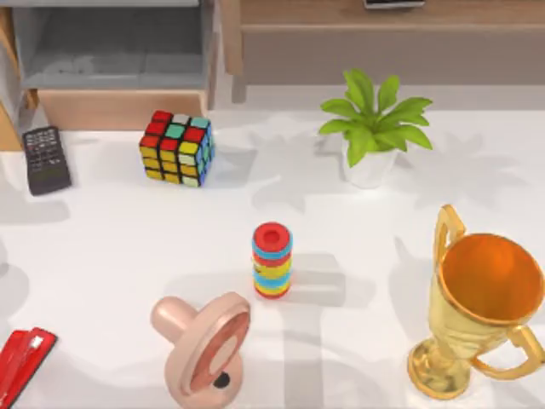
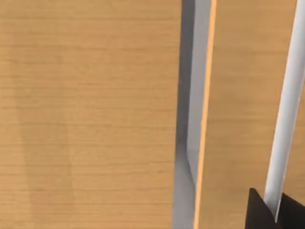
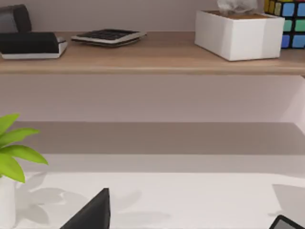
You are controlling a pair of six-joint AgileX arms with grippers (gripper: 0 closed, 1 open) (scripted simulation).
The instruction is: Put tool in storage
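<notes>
Below, at the near left corner of the white surface [image 1: 102,256], the red stapler [image 1: 21,362] lies partly cut by the top view's edge, its black trim along one side. At the far left stands the open drawer [image 1: 119,106], grey inside with a light tan wooden front panel facing the surface; stapler and drawer are well apart. A black remote control [image 1: 45,158] lies just right of the drawer's left corner, near the panel. A colour cube [image 1: 177,147] sits right of it, close to the drawer front. A potted green plant [image 1: 372,128] in a white pot stands right of centre toward the far side. A stack of coloured rings [image 1: 272,260] stands upright at the middle. A pink pacifier-shaped object [image 1: 203,348] lies near the front edge, and a gold trophy cup [image 1: 481,311] stands at the near right.

Left wrist view: tan wood panels [image 2: 86,114] with a grey gap between them, and a dark part of the left gripper [image 2: 274,212] at the corner; whether it is open or closed cannot be told.

Right wrist view: a long wooden shelf [image 3: 152,59] carrying a calculator [image 3: 107,36], a white box [image 3: 239,33] and a second colour cube [image 3: 286,21]. Dark fingertips [image 3: 93,214] of the right gripper [image 3: 190,224] stand wide apart, holding nothing.
</notes>
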